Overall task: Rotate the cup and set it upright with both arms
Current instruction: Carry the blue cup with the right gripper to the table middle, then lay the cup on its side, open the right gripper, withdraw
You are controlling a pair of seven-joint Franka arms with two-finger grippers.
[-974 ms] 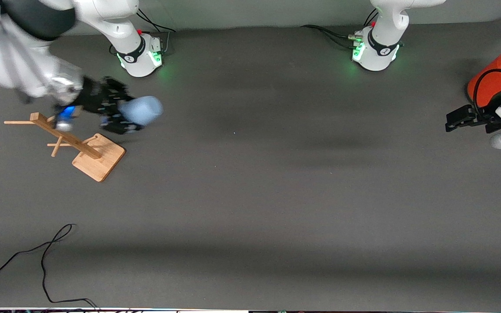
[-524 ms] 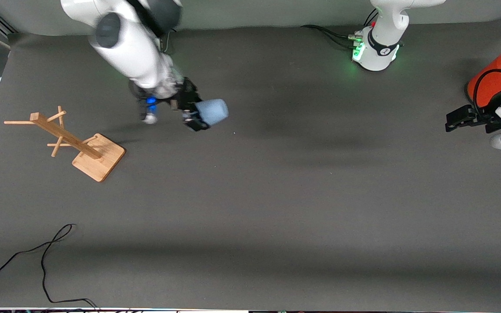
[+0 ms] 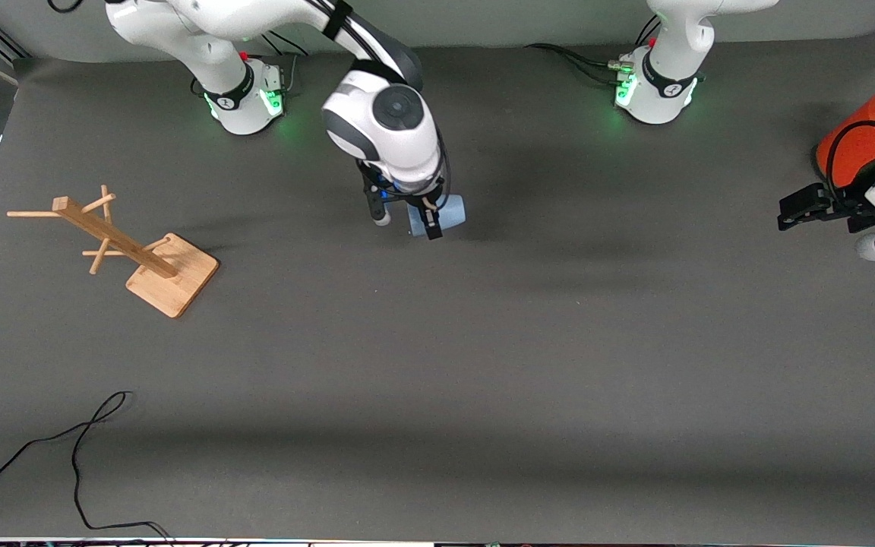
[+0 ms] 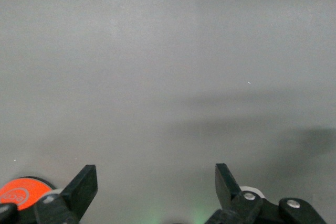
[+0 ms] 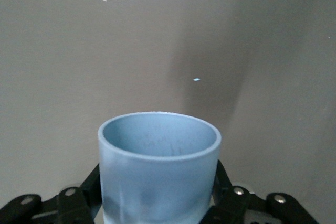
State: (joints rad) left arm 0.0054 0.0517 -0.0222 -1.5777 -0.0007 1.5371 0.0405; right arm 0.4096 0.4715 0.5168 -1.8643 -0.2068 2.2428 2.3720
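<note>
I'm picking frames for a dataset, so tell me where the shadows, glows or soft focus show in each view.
Front view: sharp; green glow at both arm bases, broad soft shadows across the table. Right wrist view: the cup in the right gripper is sharp, a dark shadow streaks the mat above it. Left wrist view: hazy, flat light, open left gripper, faint shadow bands.

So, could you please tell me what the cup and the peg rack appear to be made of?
The cup, held in the right gripper, looks like light-blue plastic: matte, smooth, uniformly coloured, thin-rimmed. The peg rack looks like pale unfinished wood, possibly bamboo, judging by its tan colour.
</note>
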